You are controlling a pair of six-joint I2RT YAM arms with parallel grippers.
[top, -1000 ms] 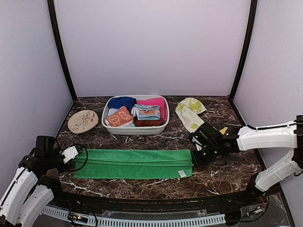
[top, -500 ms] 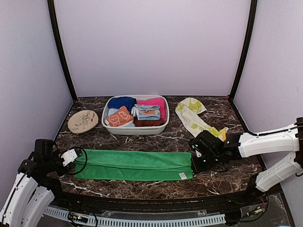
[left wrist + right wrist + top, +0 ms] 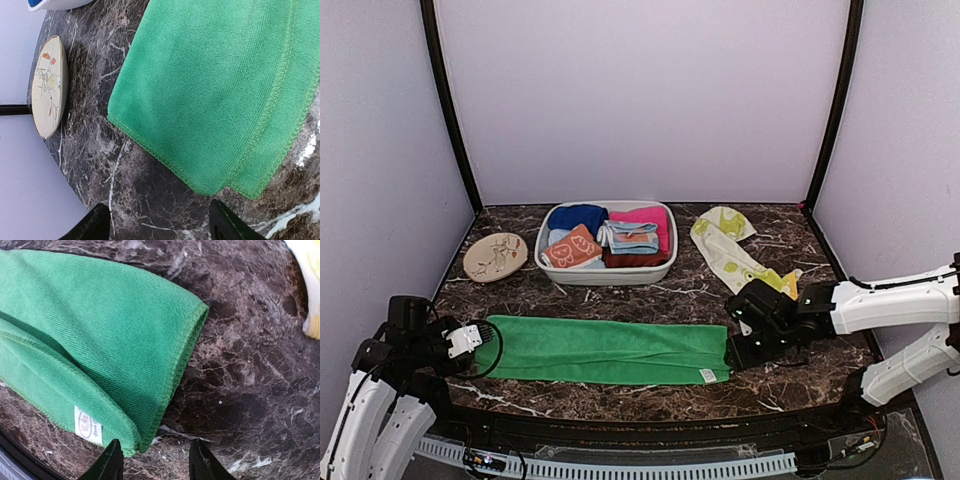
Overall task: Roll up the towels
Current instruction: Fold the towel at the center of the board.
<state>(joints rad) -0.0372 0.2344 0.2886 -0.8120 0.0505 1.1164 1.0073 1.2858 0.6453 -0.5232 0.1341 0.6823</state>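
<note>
Dark, white-veined marble tabletop (image 3: 620, 300). Toward the back, a white basin (image 3: 606, 279). Just left of the basin, a round painted plate (image 3: 495, 256). Right of the basin, a rumpled cream towel (image 3: 725, 245) with yellow-green shapes. In front of the basin, a bright green towel (image 3: 605, 349), folded flat into a long strip.

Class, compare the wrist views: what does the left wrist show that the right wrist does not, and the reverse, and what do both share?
Only the left wrist: a painted plate and a corner of the basin. Only the right wrist: a white label on the towel and an edge of the cream towel. Both: one end of the green towel on the marble table, with an open hand facing it, the left hand or the right hand.
</note>
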